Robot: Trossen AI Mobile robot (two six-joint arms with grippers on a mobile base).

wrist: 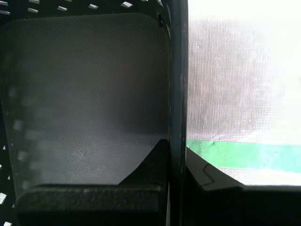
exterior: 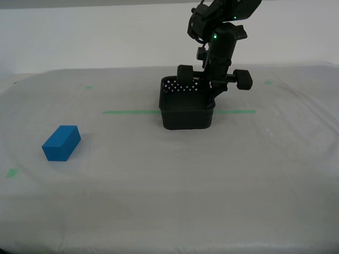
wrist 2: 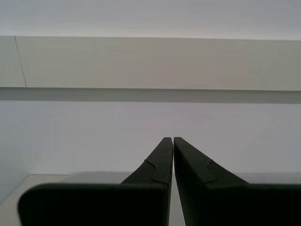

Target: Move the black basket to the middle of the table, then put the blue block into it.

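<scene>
Exterior view: black basket (exterior: 187, 109) sits mid-surface (exterior: 169, 201) on the green tape line (exterior: 130, 112); blue block (exterior: 61, 142) lies well apart toward the exterior view's left, long axis angled.

Second wrist view: my second claw (wrist 2: 172, 141) clenched, empty, facing a wall.

First wrist view: my first claw (wrist: 175, 143) pinches the basket wall (wrist: 178, 70).

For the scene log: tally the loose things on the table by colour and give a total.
Black: 1, the black basket, its wall clamped by my first gripper.
Blue: 1, the blue block.
Total: 2
</scene>
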